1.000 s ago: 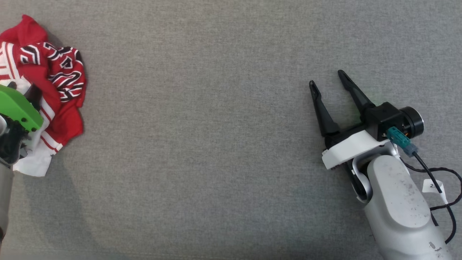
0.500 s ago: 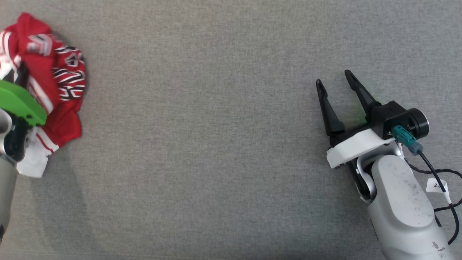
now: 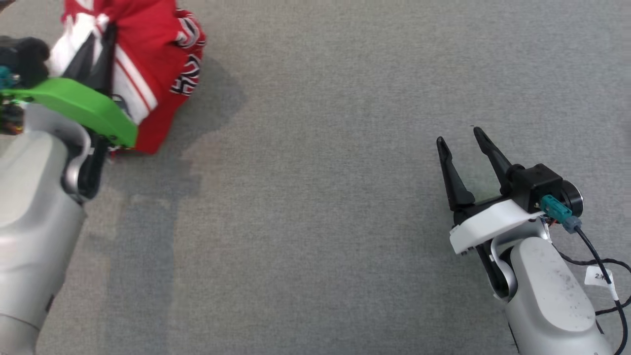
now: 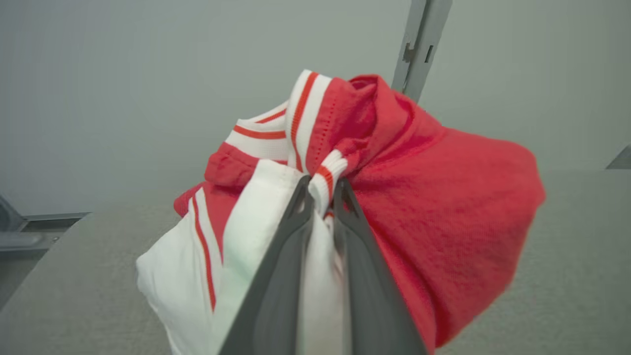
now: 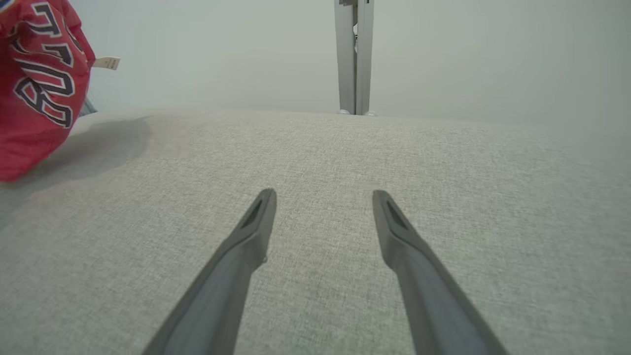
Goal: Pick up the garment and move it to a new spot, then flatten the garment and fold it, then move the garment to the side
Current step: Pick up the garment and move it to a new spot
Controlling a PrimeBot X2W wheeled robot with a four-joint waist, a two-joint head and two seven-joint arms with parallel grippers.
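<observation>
Left claw [image 4: 323, 190], spread a second ago, now pinching garment [image 3: 153, 59], lifting it off desk [image 3: 315, 222]; right claw [image 3: 458, 135] idling spread; relocation starting.

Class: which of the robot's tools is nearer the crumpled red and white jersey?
Left. The left tool is shut on the crumpled red and white fabric jersey; the right tool stands open, far across the grey fabric surface from it.

LEFT: I see my left gripper [image 3: 103, 49] at upper left behind a green plate [image 3: 84, 106]; its dark fingers run close together into the garment [image 3: 157, 54] | GARMENT: red and white, bunched, black lettering; shadow on the grey surface [image 3: 315, 197] | RIGHT: my right gripper [image 3: 458, 135] lower right; fingers spread over bare cloth, well apart from the garment
</observation>
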